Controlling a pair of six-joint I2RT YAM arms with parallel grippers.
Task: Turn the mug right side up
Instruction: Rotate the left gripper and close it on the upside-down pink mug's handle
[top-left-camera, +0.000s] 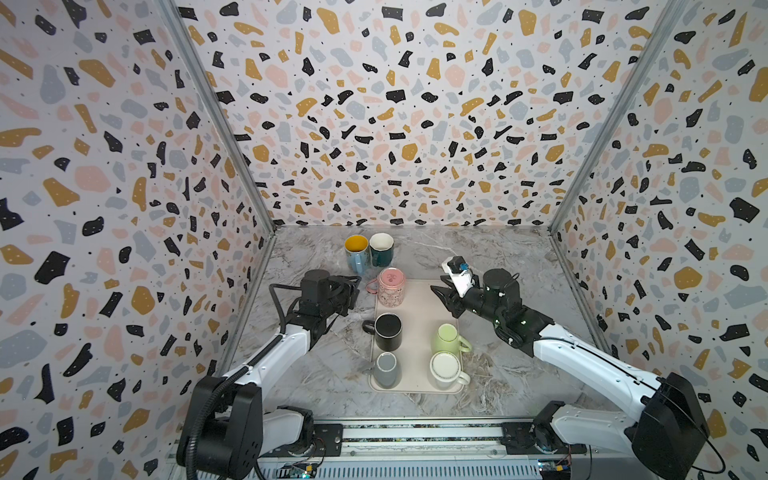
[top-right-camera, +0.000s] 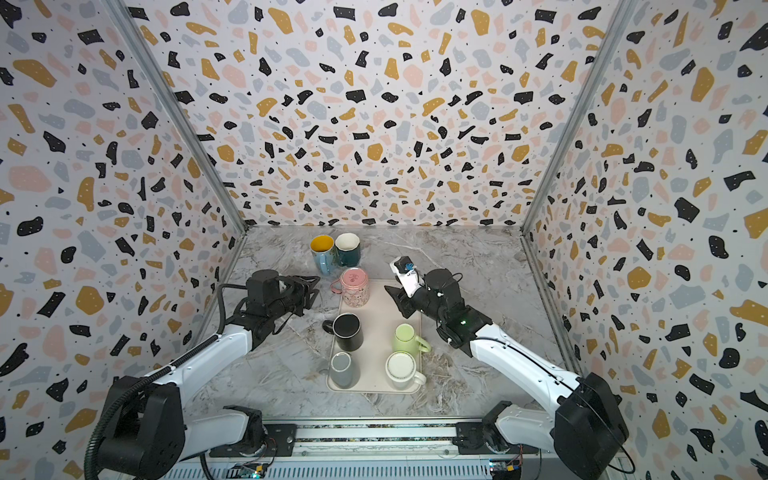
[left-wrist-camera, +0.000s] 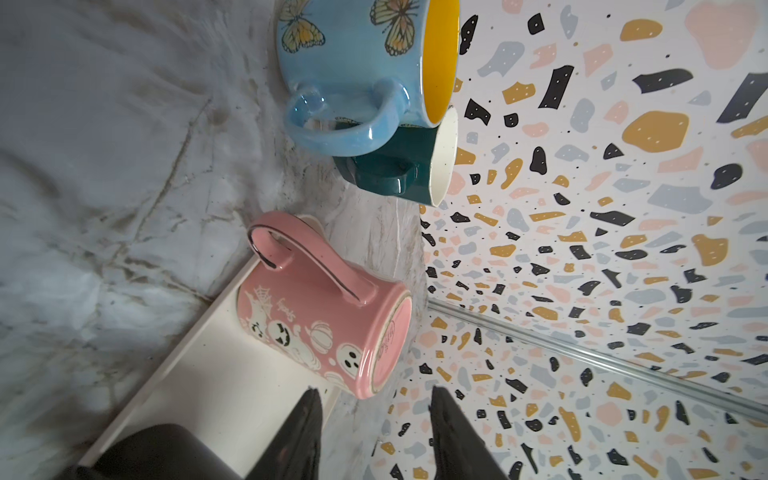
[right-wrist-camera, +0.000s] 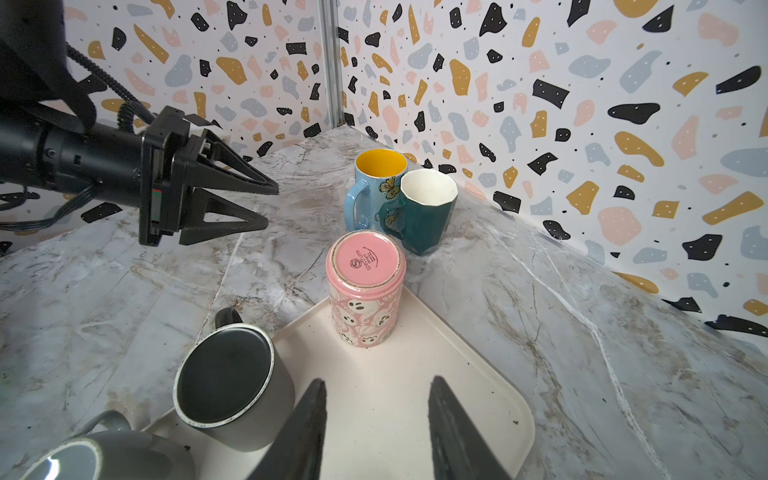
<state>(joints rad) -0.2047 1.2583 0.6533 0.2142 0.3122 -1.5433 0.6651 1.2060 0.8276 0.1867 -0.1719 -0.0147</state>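
Right pincer (right-wrist-camera: 377, 380) near mug (right-wrist-camera: 365, 286), perhaps "Spectrum"

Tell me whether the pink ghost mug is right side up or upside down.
Upside down: the pink mug stands on the tray, stamped base facing up, mouth down.

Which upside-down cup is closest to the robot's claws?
The pink ghost mug, between the left gripper and right gripper; the black, grey, green and cream mugs sit farther away.

Five mugs (top-left-camera: 388, 331) stood on the tray (top-left-camera: 417, 353) (three down its left side, two at its near right); two more mugs (top-left-camera: 381, 248) stood together on the tabletop (top-left-camera: 498, 249) behind.
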